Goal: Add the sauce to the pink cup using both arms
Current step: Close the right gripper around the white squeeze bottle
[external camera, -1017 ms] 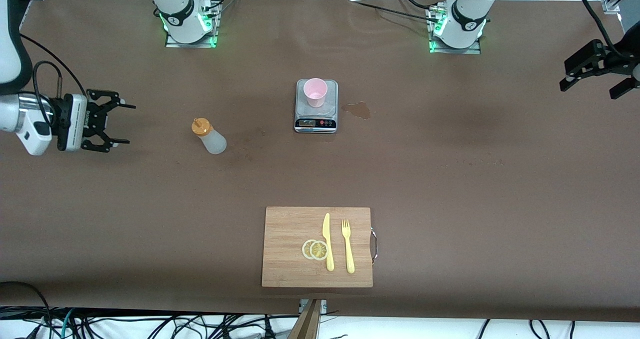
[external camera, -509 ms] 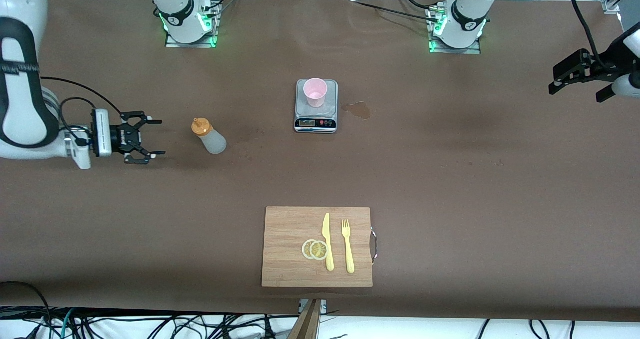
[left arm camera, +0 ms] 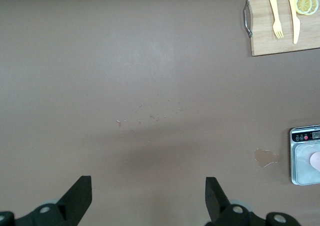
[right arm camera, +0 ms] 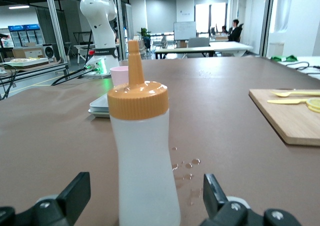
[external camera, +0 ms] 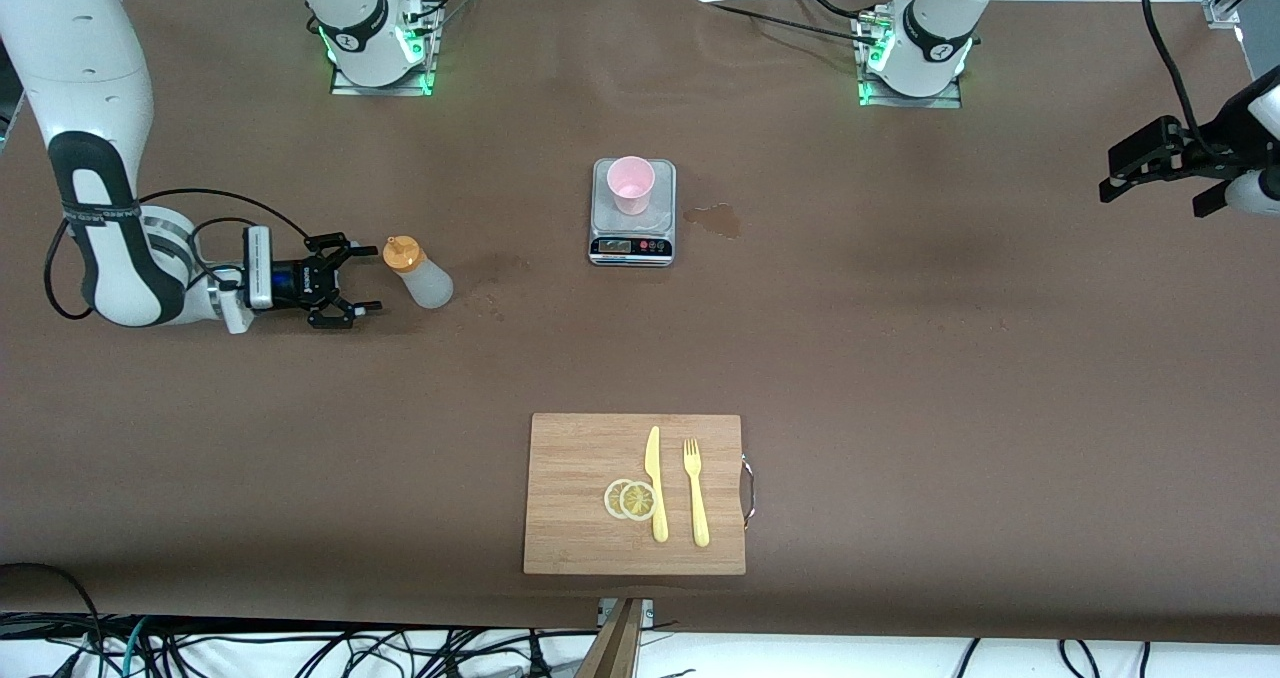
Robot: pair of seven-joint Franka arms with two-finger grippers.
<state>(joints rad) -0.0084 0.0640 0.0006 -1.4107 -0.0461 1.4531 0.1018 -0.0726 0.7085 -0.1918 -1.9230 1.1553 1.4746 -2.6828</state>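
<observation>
While my right gripper [external camera: 362, 278] hovers spread at center-left, just short of the sauce bottle [external camera: 419, 272], my left gripper [external camera: 1150, 170], also spread, waits half cut off at upper right; the pink cup [external camera: 631, 184] tops the scale [external camera: 632, 243].

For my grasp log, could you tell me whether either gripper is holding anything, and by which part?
Nothing is held. The right gripper is open beside the sauce bottle, not touching it; the left gripper waits open above bare table.

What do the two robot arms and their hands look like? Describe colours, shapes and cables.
Both arms are white, rounded segments with dark grey joint bands. The right arm trails a black cable looping to its wrist. The right hand and left hand are black with two fingers each.
</observation>
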